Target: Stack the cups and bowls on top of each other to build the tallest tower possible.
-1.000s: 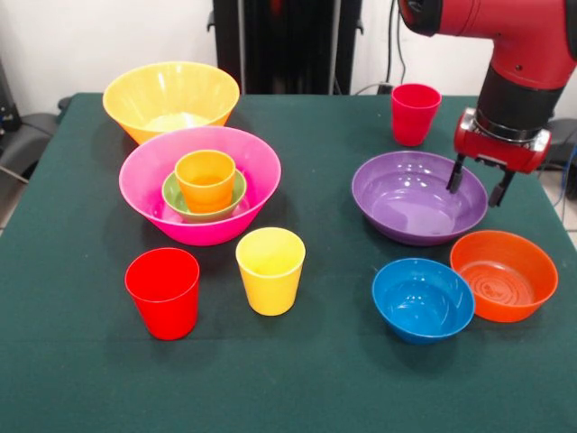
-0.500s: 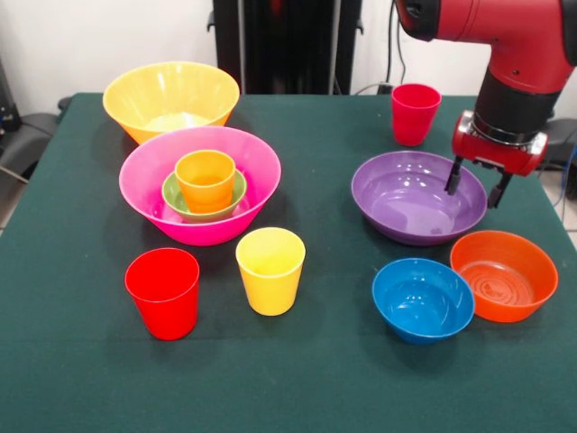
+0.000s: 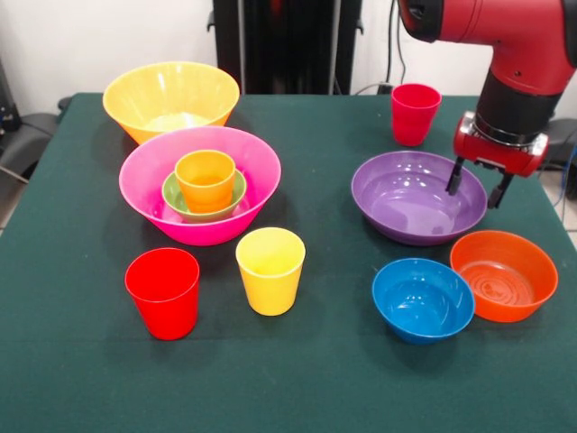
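Note:
My gripper point(image 3: 471, 198) hangs open over the right rim of the wide purple bowl point(image 3: 406, 198), one finger inside the bowl and the other outside it. The tower is the big hot-pink bowl point(image 3: 144, 185) holding the small green bowl point(image 3: 173, 196), with an orange cup point(image 3: 206, 179) upright in it. A red cup point(image 3: 163, 291) and a yellow cup point(image 3: 270, 269) stand in front of that pile. Behind the purple bowl stands a crimson-pink cup point(image 3: 415, 113). The blue bowl point(image 3: 423, 299) and the medium orange bowl point(image 3: 503, 274) sit side by side near the front right.
The big orange-yellow bowl point(image 3: 171, 95) stands at the back left, just behind the pink one. The green table point(image 3: 315, 379) ends close to the right of the gripper and the orange bowl.
The gripper has lowered slightly at the purple bowl's right rim, then held still. The cups and bowls have not moved.

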Robot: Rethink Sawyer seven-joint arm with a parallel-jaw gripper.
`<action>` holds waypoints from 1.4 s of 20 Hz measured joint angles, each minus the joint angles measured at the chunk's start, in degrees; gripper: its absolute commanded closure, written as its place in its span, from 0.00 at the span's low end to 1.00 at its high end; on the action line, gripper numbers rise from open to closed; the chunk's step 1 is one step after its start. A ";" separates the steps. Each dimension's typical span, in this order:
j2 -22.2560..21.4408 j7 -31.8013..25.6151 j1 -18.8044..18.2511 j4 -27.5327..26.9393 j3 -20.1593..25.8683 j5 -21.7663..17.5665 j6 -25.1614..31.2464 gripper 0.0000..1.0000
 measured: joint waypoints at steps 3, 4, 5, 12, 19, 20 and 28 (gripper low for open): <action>0.48 0.00 0.10 -0.26 -0.08 0.30 -0.01 0.00; 0.96 0.00 0.17 -0.51 -0.10 0.57 -0.01 0.00; 1.11 0.00 0.21 -0.57 -0.12 0.69 -0.01 0.00; 2.76 0.00 1.24 -1.21 -0.32 1.48 -0.01 0.00; 3.41 0.00 1.47 -1.37 -0.74 1.98 -0.02 1.00; 3.39 -0.01 1.48 -1.39 -0.79 1.98 -0.02 1.00; 2.97 0.00 1.96 -2.42 -2.97 2.08 0.01 1.00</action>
